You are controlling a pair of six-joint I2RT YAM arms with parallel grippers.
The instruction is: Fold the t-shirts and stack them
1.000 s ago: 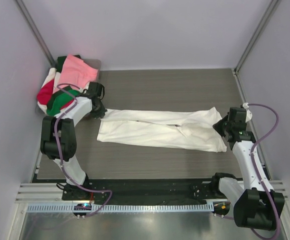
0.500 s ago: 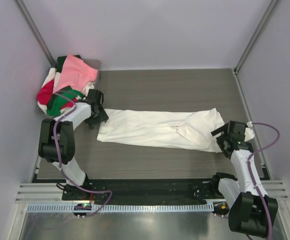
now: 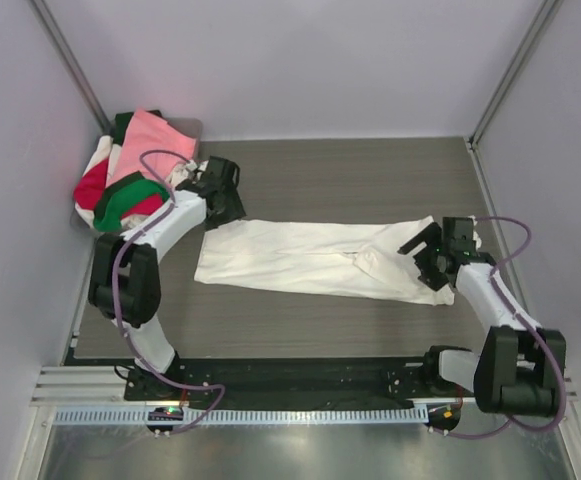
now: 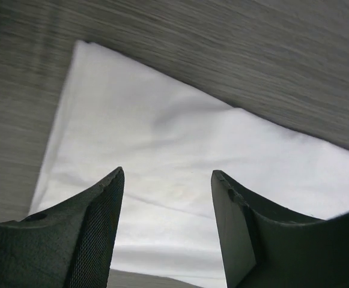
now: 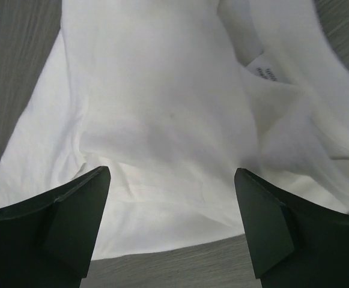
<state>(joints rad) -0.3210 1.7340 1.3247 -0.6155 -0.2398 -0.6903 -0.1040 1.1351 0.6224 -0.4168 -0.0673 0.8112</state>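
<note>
The white t-shirt [image 3: 310,258] is laid as a long, narrow band across the middle of the tabletop [image 3: 350,170], with the pile of coloured t-shirts [image 3: 135,170] heaped at the upper left of the frame. The left end effector [image 3: 220,205] is spread over the band's left end, the right end effector [image 3: 425,262] over its right end, and nothing is gripped by either. For a clean crosswise fold, all layers should be pinched together at the corners.
</note>
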